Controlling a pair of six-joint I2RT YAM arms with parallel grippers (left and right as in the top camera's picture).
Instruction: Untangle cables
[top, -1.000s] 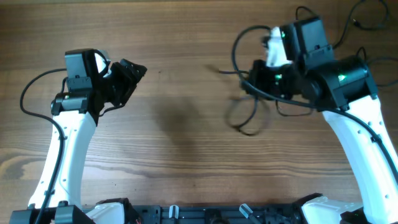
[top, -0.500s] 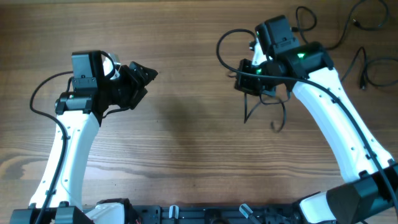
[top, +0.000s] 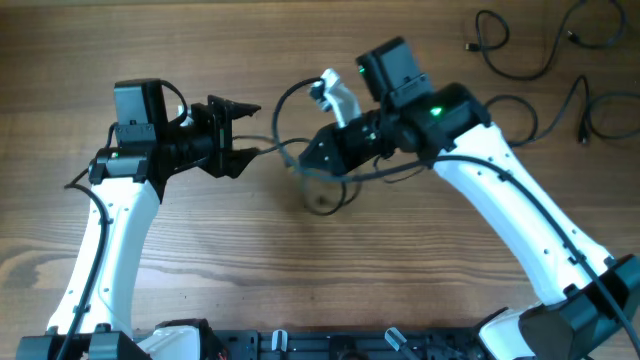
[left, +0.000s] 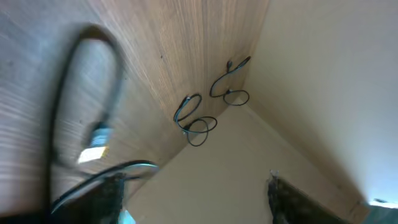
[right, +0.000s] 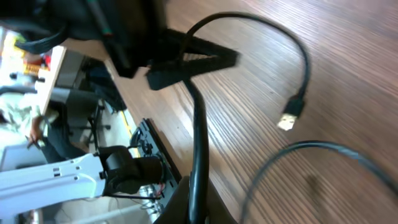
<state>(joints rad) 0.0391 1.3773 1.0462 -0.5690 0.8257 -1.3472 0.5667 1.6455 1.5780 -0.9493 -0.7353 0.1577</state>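
Observation:
My right gripper (top: 318, 158) is shut on a black cable (top: 290, 100) and holds it above the middle of the table. In the right wrist view the cable (right: 199, 124) rises from my shut gripper (right: 196, 205) and arcs round to a gold USB plug (right: 289, 118). My left gripper (top: 238, 133) faces right and is open, and a strand of the cable reaches into the gap between its fingers (right: 199, 62). In the left wrist view the cable (left: 115, 74) is blurred beside my open gripper (left: 199, 199). Loose cables (top: 512, 45) lie at the far right.
More loose black cables lie at the table's far right corner (top: 592, 28) and right edge (top: 590, 110); two of them show far off in the left wrist view (left: 196, 118). A black rail (top: 330, 345) runs along the front edge between the arm bases.
My right arm has swung left across the table with the cable in its grip, up to the left gripper. The left gripper has turned to face right and opened slightly.

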